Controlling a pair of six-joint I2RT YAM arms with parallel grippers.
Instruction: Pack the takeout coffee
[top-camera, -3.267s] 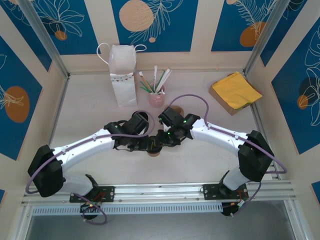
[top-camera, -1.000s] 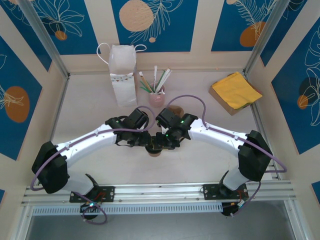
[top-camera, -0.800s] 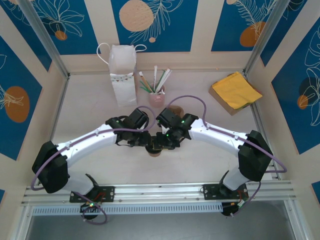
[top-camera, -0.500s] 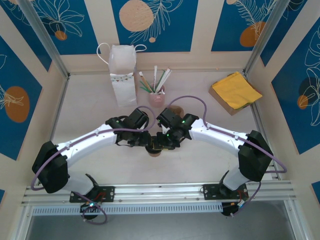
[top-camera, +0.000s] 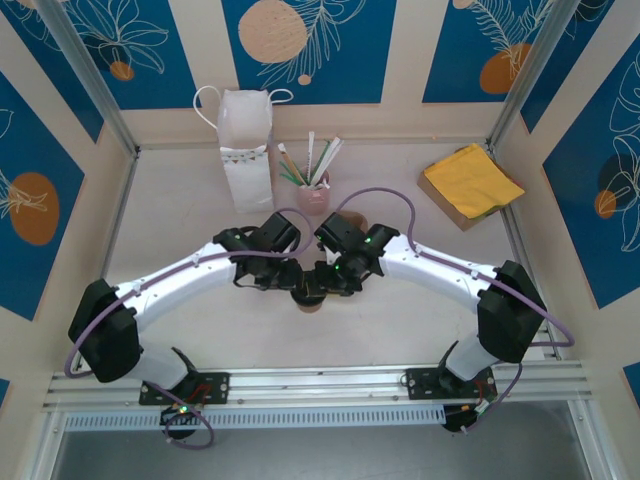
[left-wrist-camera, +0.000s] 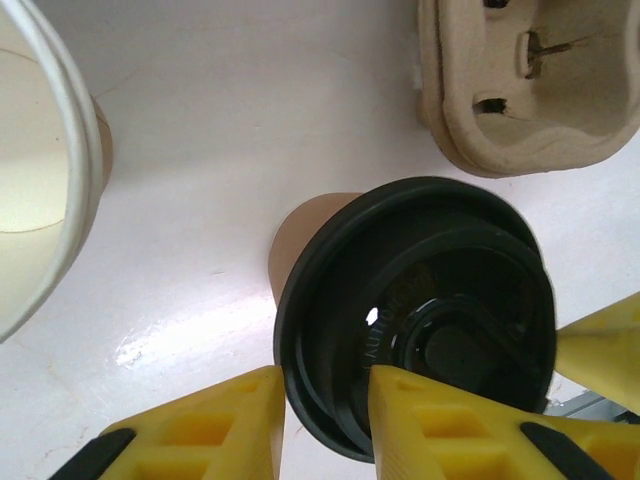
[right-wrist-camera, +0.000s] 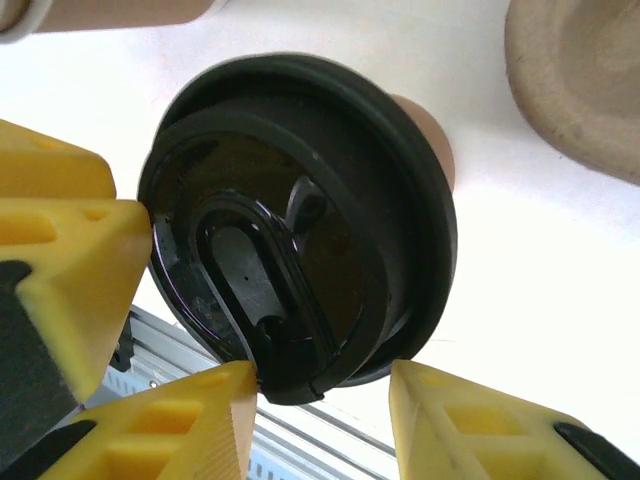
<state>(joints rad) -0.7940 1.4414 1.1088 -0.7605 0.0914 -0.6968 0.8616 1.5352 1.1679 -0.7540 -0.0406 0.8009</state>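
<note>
Left tool (left-wrist-camera: 325, 388) is partly open at the takeout coffee's lid (left-wrist-camera: 430, 270) rim; right tool (right-wrist-camera: 322, 378) straddles that rim, partly open. Uneven pulling could pop the lid or spill.

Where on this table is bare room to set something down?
Free: the table's left side, between the white paper bag and the left arm; the right side, between the yellow napkins and the right arm. Crowded: the centre, where both arms meet over the lidded coffee cup.
</note>
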